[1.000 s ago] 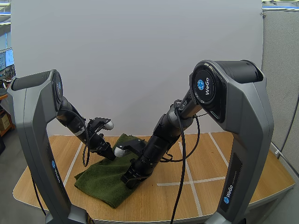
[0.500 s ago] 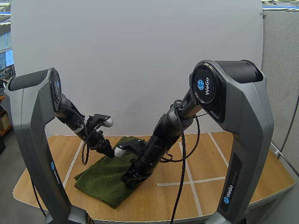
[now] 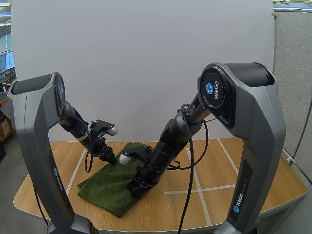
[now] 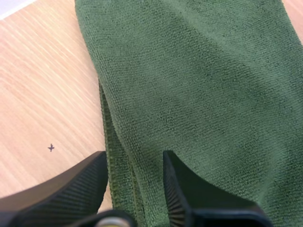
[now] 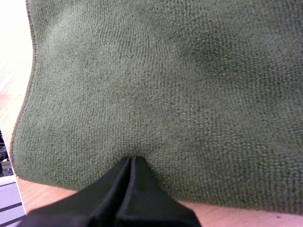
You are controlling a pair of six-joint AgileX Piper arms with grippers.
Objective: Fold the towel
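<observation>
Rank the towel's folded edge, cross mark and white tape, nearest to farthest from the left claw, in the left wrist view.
1. Towel's folded edge: inside the open left claw.
2. Cross mark: on the table beside it.
3. White tape: past the towel's corner.

Wooden table [image 3: 229, 170], white tape lines; green towel [image 3: 109, 185] lying on it.

Light wooden table [image 3: 214, 165] — white tape lines [image 3: 219, 186] across it, one small dark cross mark [image 4: 51, 147].
</observation>
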